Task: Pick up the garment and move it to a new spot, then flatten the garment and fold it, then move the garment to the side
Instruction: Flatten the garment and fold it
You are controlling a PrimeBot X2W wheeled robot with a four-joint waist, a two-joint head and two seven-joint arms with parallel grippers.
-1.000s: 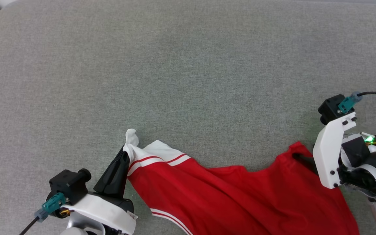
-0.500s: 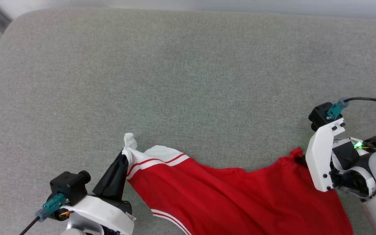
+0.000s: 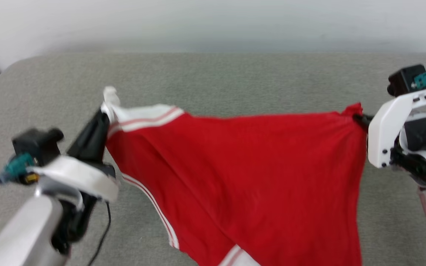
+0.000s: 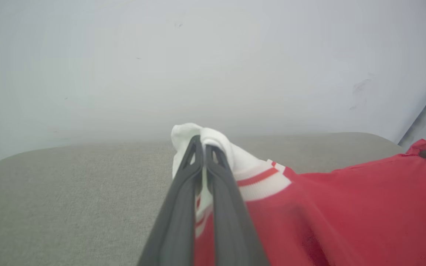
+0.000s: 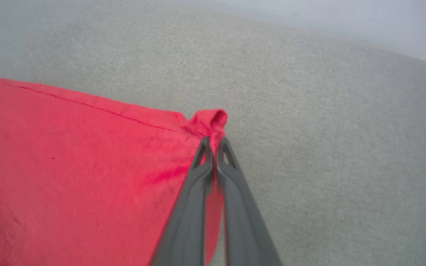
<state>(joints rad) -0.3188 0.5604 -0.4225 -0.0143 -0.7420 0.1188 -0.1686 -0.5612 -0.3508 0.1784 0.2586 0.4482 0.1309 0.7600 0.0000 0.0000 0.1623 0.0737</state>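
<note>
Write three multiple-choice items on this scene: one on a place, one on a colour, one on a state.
1. Where does the left gripper hold the garment?
A. at a white end with red stripes
B. at a plain red corner
C. at its middle

2. What colour is the cloth in the right gripper?
A. white
B. black
C. red

3. How is the garment?
A. lying flat
B. folded in a pile
C. spread between both grippers, hanging below them

Key:
1 A: white cloth with red stripes bunches at the shut tips.
2 C: a red corner is pinched at the tips.
3 C: the top edge runs taut from gripper to gripper.
</note>
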